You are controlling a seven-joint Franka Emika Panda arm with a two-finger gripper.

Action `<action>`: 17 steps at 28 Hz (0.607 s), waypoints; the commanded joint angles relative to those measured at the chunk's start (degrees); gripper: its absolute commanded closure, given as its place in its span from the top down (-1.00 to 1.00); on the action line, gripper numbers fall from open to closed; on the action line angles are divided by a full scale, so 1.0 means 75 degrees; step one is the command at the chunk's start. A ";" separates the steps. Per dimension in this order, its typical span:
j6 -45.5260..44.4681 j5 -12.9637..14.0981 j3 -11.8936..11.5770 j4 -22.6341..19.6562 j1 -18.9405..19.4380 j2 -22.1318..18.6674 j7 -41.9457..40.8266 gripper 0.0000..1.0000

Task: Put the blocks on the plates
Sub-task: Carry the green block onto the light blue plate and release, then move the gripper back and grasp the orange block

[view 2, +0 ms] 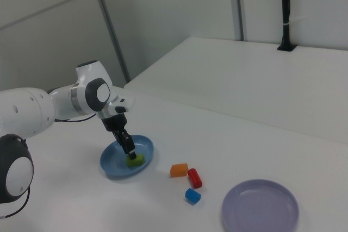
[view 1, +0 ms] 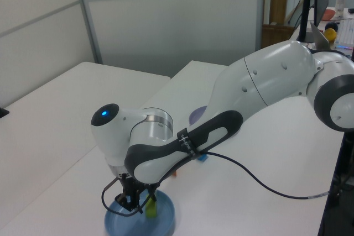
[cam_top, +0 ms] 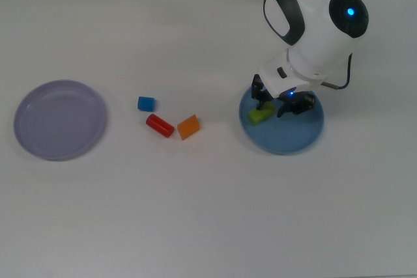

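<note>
- Top view: the hand (cam_top: 279,106) hangs low over the light blue plate (cam_top: 287,139), its fingers spread apart and holding nothing. The green block (cam_top: 260,115) lies flat on that plate, near the rim on the top view's left, just beside the fingertips. On the white counter (cam_top: 195,213), the blue cube (cam_top: 146,103), red bar (cam_top: 159,125) and orange wedge (cam_top: 188,127) sit close together between the two plates. The lavender plate (cam_top: 60,120) lies well apart at the top view's left.
- Left view: the arm bends down over the light blue plate (view 1: 166,219); the green block (view 1: 151,208) rests on it, beside the hand (view 1: 131,202).
- Right view: the hand (view 2: 129,148) stands just above the green block (view 2: 135,160) on the light blue plate (view 2: 114,165). The orange wedge (view 2: 179,170), red bar (view 2: 194,178) and blue cube (view 2: 192,195) lie on the counter between it and the lavender plate (view 2: 260,208).
</note>
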 commanded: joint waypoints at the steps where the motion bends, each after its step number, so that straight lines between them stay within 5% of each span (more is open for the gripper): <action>1: 0.0147 -0.0134 -0.0046 -0.0174 0.0036 -0.0144 -0.0039 1.00; 11: 0.0124 -0.0041 -0.0140 -0.0139 -0.0502 -0.0413 -0.0495 1.00; 17: 0.0065 0.0018 -0.0140 -0.0046 -0.1427 -0.0414 -0.0848 1.00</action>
